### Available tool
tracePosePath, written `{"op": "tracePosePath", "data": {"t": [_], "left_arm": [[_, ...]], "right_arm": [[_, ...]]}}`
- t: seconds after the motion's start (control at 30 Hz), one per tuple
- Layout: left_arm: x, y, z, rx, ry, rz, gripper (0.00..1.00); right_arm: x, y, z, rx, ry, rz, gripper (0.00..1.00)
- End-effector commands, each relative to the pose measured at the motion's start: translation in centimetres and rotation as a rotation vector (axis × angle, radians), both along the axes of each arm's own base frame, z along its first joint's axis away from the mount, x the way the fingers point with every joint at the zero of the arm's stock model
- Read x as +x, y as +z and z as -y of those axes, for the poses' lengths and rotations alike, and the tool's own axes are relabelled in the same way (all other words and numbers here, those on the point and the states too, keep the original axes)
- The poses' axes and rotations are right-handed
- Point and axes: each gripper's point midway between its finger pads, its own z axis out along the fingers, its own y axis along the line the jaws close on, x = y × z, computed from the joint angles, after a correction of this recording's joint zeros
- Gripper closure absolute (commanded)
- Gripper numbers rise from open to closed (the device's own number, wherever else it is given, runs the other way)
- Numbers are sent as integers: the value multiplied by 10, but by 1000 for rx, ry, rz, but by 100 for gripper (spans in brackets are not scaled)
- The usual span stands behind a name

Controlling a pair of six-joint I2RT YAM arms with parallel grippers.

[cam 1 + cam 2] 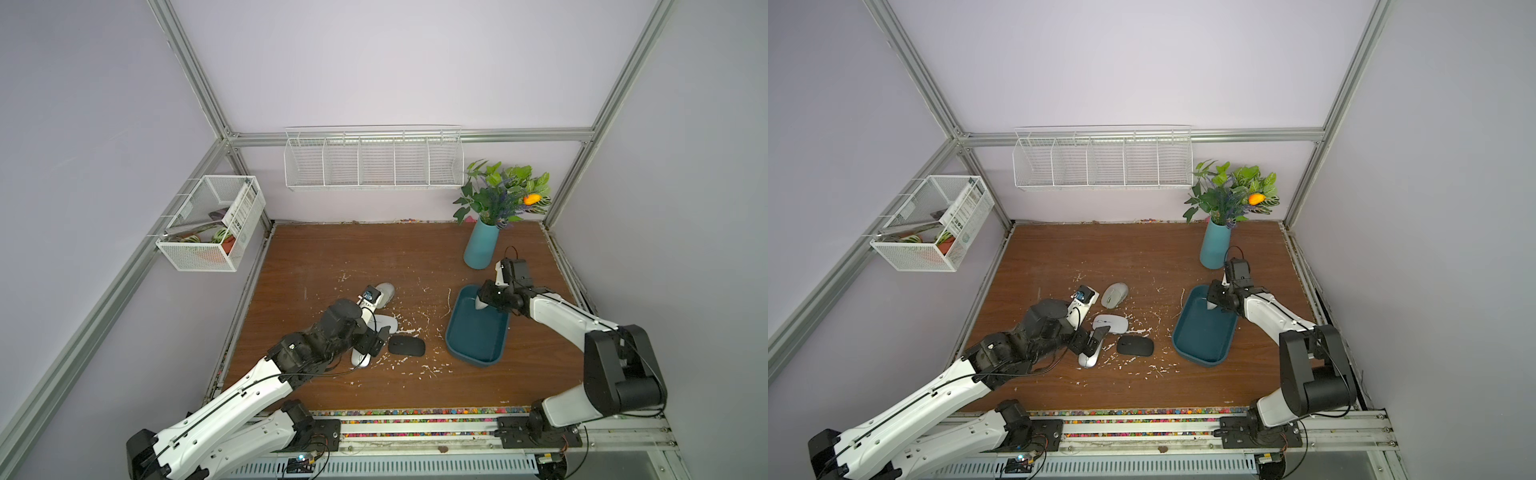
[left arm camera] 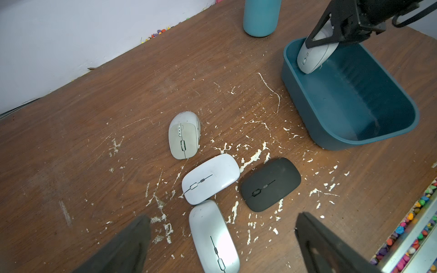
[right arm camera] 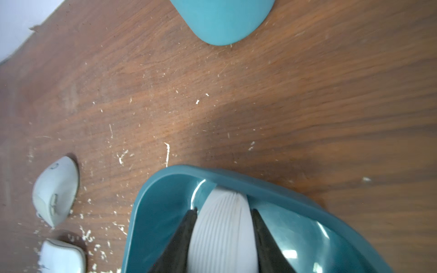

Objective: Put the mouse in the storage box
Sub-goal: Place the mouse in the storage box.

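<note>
One bench bears two arms, one storage box and five mice. Right arm: jaws clamped on a pale mouse, held nose-down inside the box's end, likely for release. Left arm: jaws wide apart over four mice near the box, presumably next: grey mouse, white mouse, silver mouse, black mouse.

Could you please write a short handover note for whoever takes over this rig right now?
Right gripper: shut on a pale mouse, low inside the storage box at its end nearest the vase; not yet released.
Left gripper: open, empty, above the mice on the table.
Done: one mouse carried into the box.
Left: release it; grey mouse, white mouse, black mouse and silver mouse lie on the table outside the box.
</note>
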Motion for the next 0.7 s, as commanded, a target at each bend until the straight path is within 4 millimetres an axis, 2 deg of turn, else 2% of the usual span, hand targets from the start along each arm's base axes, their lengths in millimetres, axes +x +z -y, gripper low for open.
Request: {"op": "tracePosePath", "data": {"t": [0.0,0.1,0.2,0.37,0.67], "left_arm": [[-1,-3,1,-7,3,-10,0],[-1,-3,0,-13,7,-11,0],[-2,-4,0,-15,6,-14,0],[-2,-5,0,-14,9,-19,0],[5,-9,-5,-14,89,-43,0]], "right_arm": [[14,-2,-9,119,-54,47,77],[15,-10,-12,151,-64,33,74],[11,-18,-10,147,-83,-7,63],[4,-21,1,106,-128,-44,49],[-6,-4,29,-44,-177,-51,31]]}}
